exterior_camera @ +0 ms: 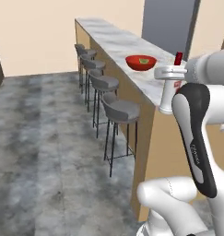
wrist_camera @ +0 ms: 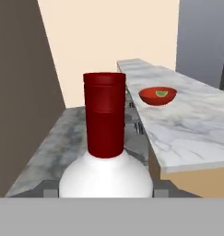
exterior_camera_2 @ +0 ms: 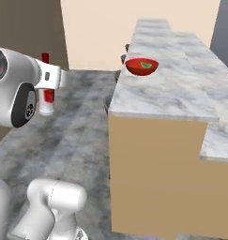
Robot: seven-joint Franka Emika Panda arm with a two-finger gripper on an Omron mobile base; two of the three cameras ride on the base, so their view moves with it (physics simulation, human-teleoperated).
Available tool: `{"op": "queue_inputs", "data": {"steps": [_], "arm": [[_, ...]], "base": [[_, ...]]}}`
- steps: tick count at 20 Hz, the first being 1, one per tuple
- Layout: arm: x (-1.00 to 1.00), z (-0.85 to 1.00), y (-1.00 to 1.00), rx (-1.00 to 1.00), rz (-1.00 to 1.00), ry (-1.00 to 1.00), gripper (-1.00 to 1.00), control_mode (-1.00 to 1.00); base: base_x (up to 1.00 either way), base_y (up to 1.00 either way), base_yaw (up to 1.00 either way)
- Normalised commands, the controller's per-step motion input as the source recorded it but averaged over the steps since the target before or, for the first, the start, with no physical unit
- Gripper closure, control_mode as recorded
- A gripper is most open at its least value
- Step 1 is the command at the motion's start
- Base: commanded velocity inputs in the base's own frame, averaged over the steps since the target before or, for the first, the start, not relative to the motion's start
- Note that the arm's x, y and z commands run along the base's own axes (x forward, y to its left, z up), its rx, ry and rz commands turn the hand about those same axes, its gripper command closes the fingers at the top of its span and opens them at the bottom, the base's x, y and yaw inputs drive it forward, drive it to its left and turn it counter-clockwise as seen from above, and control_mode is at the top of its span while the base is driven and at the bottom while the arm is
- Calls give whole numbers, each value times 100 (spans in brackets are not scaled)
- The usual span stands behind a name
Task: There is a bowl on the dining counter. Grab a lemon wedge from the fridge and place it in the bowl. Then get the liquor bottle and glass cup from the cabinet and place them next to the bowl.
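While the tool (wrist_camera: 104,191) grips the smooth white, red-capped liquor bottle (wrist_camera: 105,152), upright.

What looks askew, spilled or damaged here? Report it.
Nothing stands out. The liquor bottle is held upright in the gripper, off the near end of the dining counter, capped, with no spill. The bowl sits level on the counter with a greenish-yellow wedge inside.

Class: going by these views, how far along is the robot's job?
Done: a lemon wedge lies in the bowl on the counter. In hand: the gripper holds the bottle, off the counter. Left: setting it beside the bowl, then the cup.
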Motion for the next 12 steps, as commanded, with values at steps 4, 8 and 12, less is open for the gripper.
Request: {"op": "queue_inputs", "data": {"steps": [4, 8, 12], "arm": [[0, 0, 0, 0, 0, 0, 100, 100], [0, 0, 0, 0, 0, 0, 100, 100], [0, 0, 0, 0, 0, 0, 100, 100]], "base": [[44, 62, -52], [20, 67, -48], [12, 73, -50]]}}
